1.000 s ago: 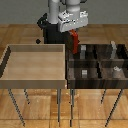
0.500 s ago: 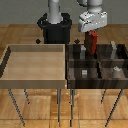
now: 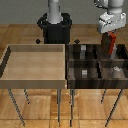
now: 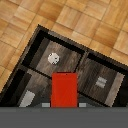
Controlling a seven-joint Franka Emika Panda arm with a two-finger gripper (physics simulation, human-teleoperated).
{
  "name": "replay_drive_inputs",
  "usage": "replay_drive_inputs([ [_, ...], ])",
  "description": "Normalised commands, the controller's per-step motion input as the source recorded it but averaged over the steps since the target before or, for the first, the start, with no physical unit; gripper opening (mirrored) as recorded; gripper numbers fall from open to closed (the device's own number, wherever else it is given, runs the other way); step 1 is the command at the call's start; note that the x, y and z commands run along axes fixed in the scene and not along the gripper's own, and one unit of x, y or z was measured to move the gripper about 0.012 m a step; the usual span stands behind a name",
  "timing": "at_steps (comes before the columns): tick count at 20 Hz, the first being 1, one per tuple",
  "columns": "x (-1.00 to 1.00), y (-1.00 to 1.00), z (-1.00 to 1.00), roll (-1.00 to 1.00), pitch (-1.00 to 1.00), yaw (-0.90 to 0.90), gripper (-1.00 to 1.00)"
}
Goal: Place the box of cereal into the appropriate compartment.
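My gripper (image 3: 108, 37) is shut on the red box of cereal (image 3: 108, 44) and holds it upright in the air above the dark compartment tray (image 3: 95, 64), over its far compartment at the exterior view's right. In the wrist view the red box (image 4: 65, 90) hangs between my fingers above the tray's dividers (image 4: 80, 65). The fingertips are mostly hidden by the box.
A large light wooden tray (image 3: 35, 65) stands at the exterior view's left, beside the dark tray. Small grey and white items (image 4: 54, 58) lie in several dark compartments. The robot base (image 3: 55, 27) stands behind the trays. Both trays rest on thin legs.
My gripper has carried the cereal box toward the exterior view's right, from near the boundary of the two trays to above the dark tray's far right compartment.
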Motion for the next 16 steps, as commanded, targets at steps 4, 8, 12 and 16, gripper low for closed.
replay_drive_inputs([
  [4, -0.31, 0.5, 0.0, 0.0, 0.0, 0.0, -1.0],
  [8, -1.0, 0.0, 0.0, 0.0, 0.0, 0.0, -1.0],
  [12, -1.0, 0.0, 0.0, 0.0, 0.0, 0.0, -1.0],
  [16, -0.5, 0.0, -0.25, 0.0, 0.0, 0.0, -1.0],
])
